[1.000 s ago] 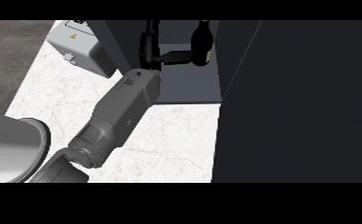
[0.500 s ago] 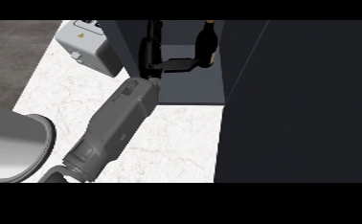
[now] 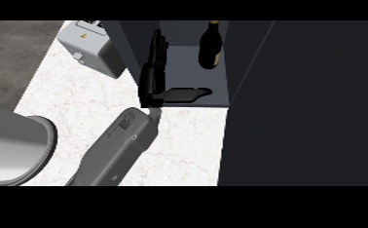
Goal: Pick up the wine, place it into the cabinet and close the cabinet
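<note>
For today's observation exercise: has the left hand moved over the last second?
Yes. The left hand has come off the wine bottle, shifting back toward the front edge of the cabinet.

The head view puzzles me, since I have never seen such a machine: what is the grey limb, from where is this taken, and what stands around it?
The picture is taken from the robot's own head, looking steeply down at a white marble counter. The grey limb is a forearm coming in from the lower edge, ending in a black hand. Only one arm shows, and I cannot tell whether it is the left or the right.

The hand is open, fingers straight, thumb sticking out sideways, and holds nothing. It reaches into an open dark cabinet. The wine bottle stands upright inside, apart from the hand. The large dark panel at the right looks like the cabinet's door or side.

On the counter stands a grey boxy appliance, and a grey curved object shows at the left edge.
</note>
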